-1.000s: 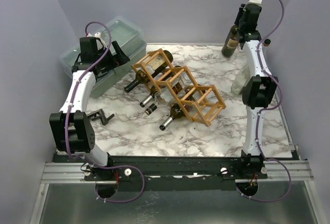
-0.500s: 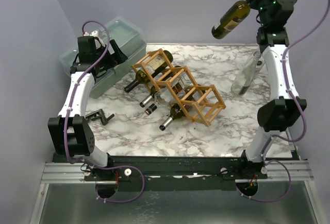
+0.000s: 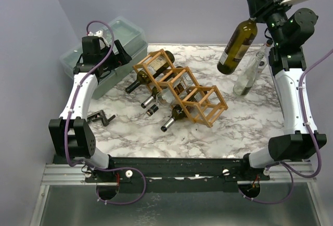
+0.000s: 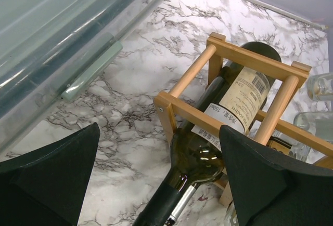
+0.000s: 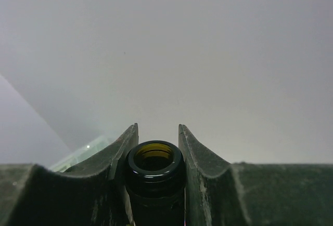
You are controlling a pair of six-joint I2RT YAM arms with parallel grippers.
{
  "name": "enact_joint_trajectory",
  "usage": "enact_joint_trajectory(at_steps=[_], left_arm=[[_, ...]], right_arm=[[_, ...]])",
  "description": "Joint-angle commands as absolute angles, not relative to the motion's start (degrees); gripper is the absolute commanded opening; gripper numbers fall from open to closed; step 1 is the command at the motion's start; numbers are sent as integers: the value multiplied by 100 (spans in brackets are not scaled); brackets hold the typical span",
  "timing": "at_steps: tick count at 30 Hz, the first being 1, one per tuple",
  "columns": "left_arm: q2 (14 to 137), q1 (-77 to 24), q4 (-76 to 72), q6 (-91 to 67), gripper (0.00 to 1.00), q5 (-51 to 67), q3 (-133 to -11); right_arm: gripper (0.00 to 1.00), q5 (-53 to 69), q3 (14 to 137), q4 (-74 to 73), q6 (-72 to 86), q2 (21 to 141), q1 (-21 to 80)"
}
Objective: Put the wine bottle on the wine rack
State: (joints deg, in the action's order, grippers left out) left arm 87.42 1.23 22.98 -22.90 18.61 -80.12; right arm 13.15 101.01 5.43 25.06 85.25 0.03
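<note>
1. Two arms reach over a marble table (image 3: pixel 125 132). The left gripper (image 4: pixel 156 184) waits beside a plastic bin (image 3: pixel 122 34), jaws spread wide and empty.
2. Wine rack (image 3: pixel 179 88): a light wooden lattice lying mid-table with several bottles in it. Its near right cells look free.
3. Wine bottle (image 3: pixel 237 49): dark green glass, pale label, open mouth. A second ago it was low by the far right corner. Now it hangs tilted in mid-air, ready to be carried to the rack.
4. Right gripper (image 3: pixel 253 18): clamped tight around the bottle's neck, just under the lip.
</note>
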Motion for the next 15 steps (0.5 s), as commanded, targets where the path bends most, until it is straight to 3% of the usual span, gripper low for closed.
enact_joint_trajectory(at_steps=[1, 5, 15], left_arm=[[8592, 18, 2250, -2268, 99, 1782, -7937], [8535, 18, 2253, -2241, 99, 1728, -7933], [8402, 18, 2245, -2250, 98, 1671, -7926]], right_arm=[[0, 1648, 9902, 309, 2667, 7993, -9], [1, 1901, 9903, 18, 2618, 7832, -9], [1, 2345, 10294, -1021, 2228, 7587, 1140]])
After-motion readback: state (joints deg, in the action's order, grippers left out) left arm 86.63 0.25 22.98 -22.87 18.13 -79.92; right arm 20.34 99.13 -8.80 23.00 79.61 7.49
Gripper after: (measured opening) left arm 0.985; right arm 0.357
